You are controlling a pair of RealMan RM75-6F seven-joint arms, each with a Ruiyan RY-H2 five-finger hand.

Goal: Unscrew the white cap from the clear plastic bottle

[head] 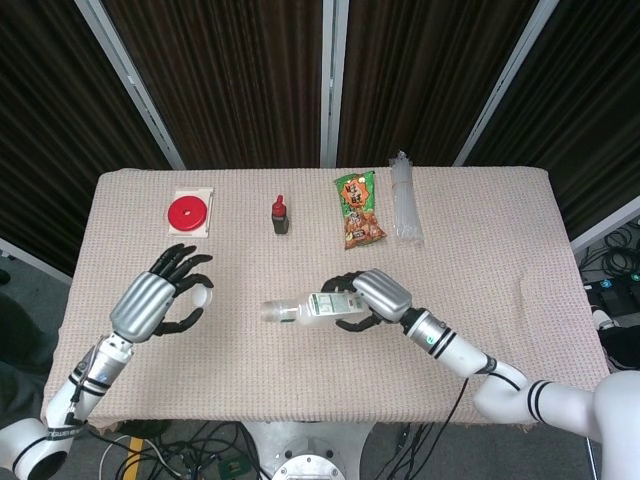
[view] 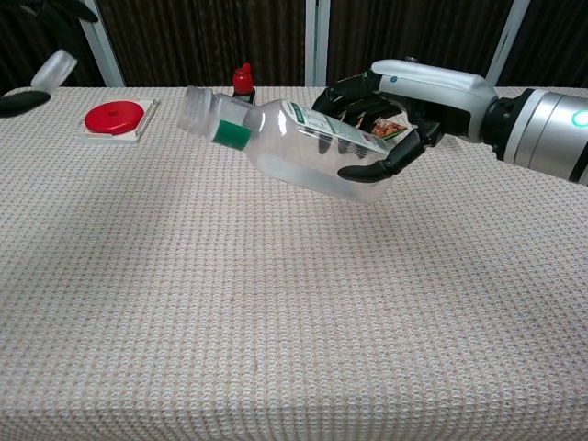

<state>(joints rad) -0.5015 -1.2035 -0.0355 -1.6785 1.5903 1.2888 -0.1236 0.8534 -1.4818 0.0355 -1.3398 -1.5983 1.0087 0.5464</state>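
Right hand (head: pixel 378 297) is gripping my clear plastic bottle (view: pixel 294 152), tipped sideways, mouth bare. I am pinching the small white cap (head: pixel 202 299) in my left hand (head: pixel 152 305).

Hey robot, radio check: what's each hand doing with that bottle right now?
Right hand grips the clear bottle, tilted above the table. Left hand holds the white cap, clear of the bottle's open neck. Nothing in the way.

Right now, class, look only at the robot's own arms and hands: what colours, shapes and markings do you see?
Both hands have smooth silver back shells and black jointed fingers: left hand, right hand. The right forearm is glossy white with black rings, its silver wrist section carrying a small teal round mark. The left forearm is white with dark bands.
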